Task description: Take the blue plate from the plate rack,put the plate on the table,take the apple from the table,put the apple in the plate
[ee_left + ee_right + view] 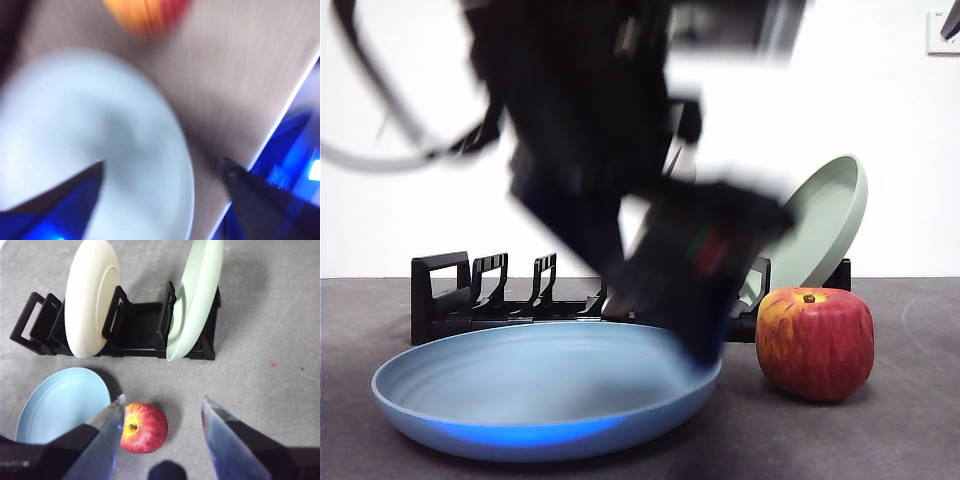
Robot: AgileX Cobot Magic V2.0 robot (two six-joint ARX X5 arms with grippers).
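Observation:
The blue plate [520,390] lies flat on the table [910,430] in front of the plate rack [450,300]. The apple [815,345] stands on the table just right of the plate. My left gripper [705,345], blurred by motion, hangs low over the plate's right edge. In its wrist view its jaws [162,162] are open and empty over the plate [75,130], with the apple [145,15] beyond. My right gripper [163,398] is open and empty high above the apple [145,427], the plate [60,405] and the rack [140,330].
A cream-white plate [90,300] and a sage-green plate [195,295] stand upright in the rack. The green plate [825,220] leans behind the apple. The left arm hides the rack's middle in the front view. The table's edge [280,125] runs close to the plate.

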